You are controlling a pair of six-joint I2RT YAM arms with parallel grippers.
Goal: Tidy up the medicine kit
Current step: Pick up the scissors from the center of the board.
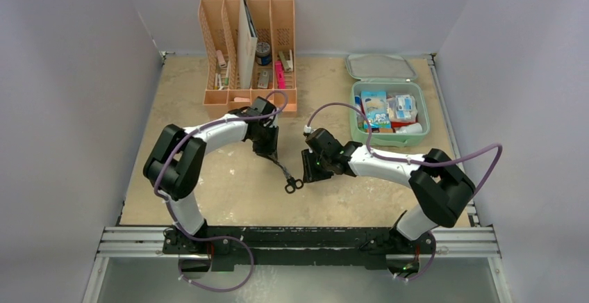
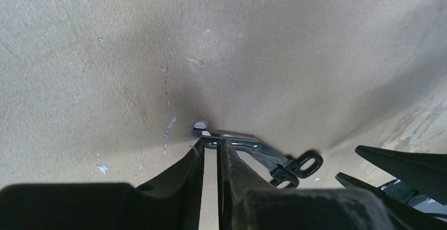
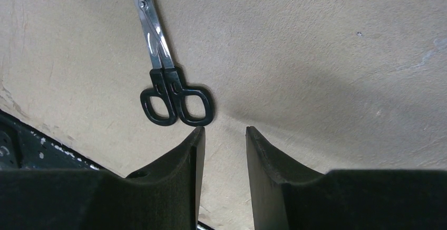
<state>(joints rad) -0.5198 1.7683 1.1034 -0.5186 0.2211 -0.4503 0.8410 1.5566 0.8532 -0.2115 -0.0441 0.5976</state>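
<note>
- Medicine kit [image 1: 424, 112]: a mint-green case at the far right of the table [image 1: 229, 185]. It lies open, with its lid [image 1: 380, 67] folded back on the far side and the pale lining facing up. The tray is packed with small boxes and packets, including a blue-and-white box [image 1: 375, 107].
- Scissors [image 1: 285, 174] [image 2: 253, 148] [image 3: 158, 56]: a metal pair with black handle loops [image 3: 176, 106], near the middle of the table and well apart from the kit. The blade end points far-left and the loops point near-right.
- Left arm [image 1: 215, 133]: it reaches in from the left. The left jaws are drawn together to a thin slit and are still closing at the blade end of the scissors. The left wrist view shows the blade tip just past the fingertips and the loops trailing off to the right.
- Right arm [image 1: 389, 165]: it reaches in from the right, toward the loops. The right jaws stand moderately apart with nothing between them. In the right wrist view the loops lie just beyond the left fingertip, without touching it.
- The scissors rest on the table.
- Desk organizer [image 1: 283, 18]: peach-orange and slotted, standing at the far edge left of the kit and holding papers and small items.
</note>
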